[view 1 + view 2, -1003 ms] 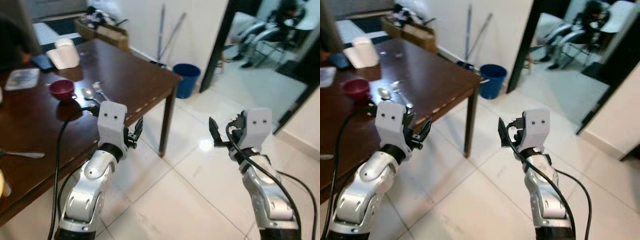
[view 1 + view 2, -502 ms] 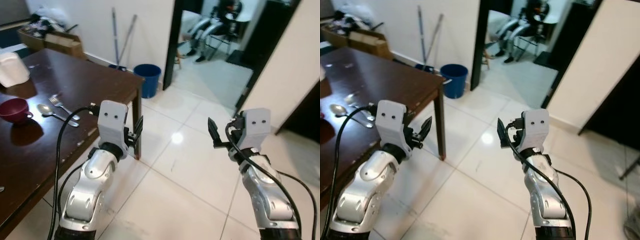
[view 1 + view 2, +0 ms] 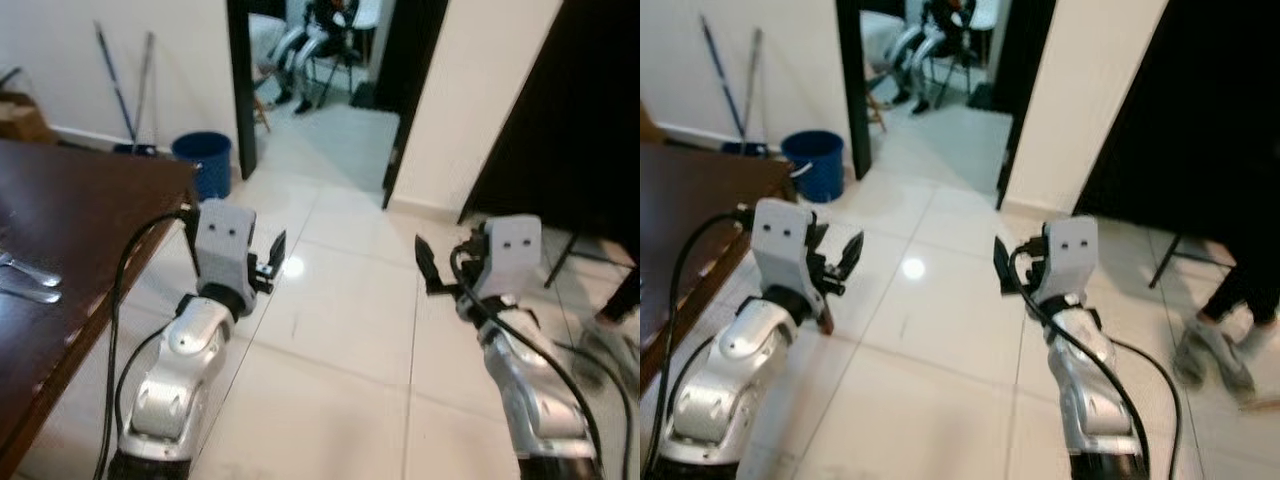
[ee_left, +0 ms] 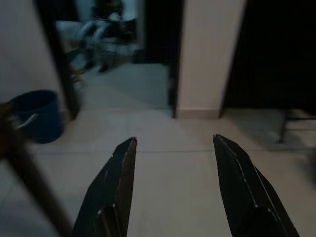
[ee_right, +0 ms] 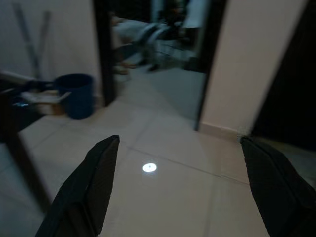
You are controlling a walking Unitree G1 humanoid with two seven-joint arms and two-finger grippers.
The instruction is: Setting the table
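Left gripper (image 4: 170,187): jaws spread, empty, above floor.
Right gripper (image 5: 180,185): jaws spread, empty.
Table (image 3: 70,215): cutlery (image 3: 25,282), seemingly.

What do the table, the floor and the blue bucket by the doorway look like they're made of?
The table looks like dark brown wood with a glossy varnish; it reflects light, though it could be veneer. The floor looks like glazed white tile: thin grout lines cross it and a lamp glares off it. The bucket looks like matte blue plastic, going by its even colour and thin rim, but the picture is too soft to be sure.
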